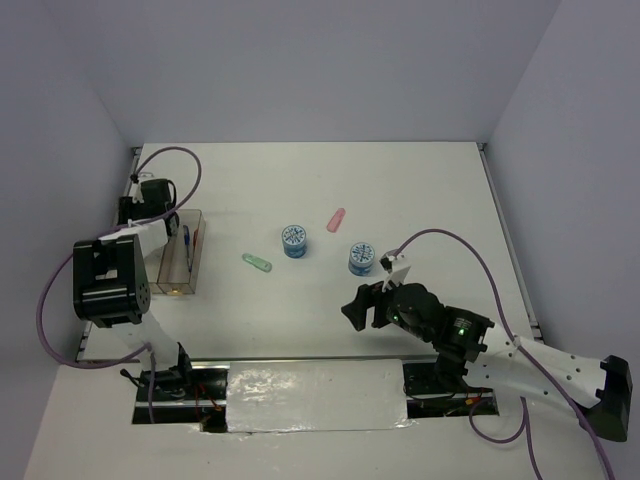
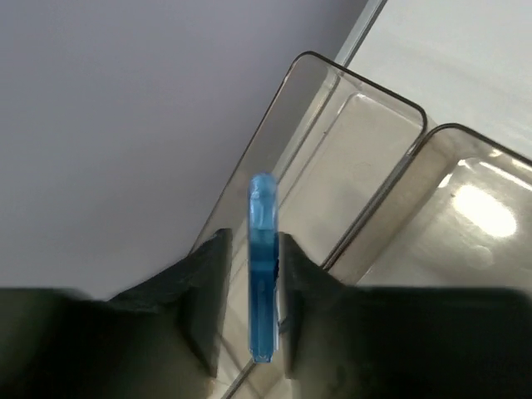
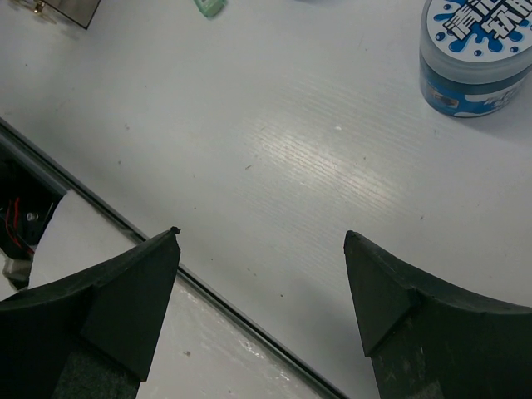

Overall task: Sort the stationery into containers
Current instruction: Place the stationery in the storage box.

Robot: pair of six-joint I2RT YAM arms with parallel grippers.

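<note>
My left gripper [image 2: 252,249] is opening around a light-blue bar [image 2: 263,249] that stands on end between its fingers, right above the amber-tinted containers [image 2: 374,166]. From the top view the left gripper [image 1: 178,236] is over the containers [image 1: 183,262] at the left edge of the table. Two blue tubs [image 1: 295,240] [image 1: 362,257], a pink bar [image 1: 336,219] and a green bar [image 1: 257,262] lie on the table. My right gripper [image 1: 358,306] [image 3: 261,235] is open and empty, low over the table near the right tub [image 3: 474,58].
A red pen [image 1: 200,236] shows in the containers. Grey walls close in the table on the left, back and right. A taped strip [image 1: 315,395] and a metal edge [image 3: 249,320] run along the table's front. A corner of the containers [image 3: 66,10] and the green bar [image 3: 209,7] show in the right wrist view.
</note>
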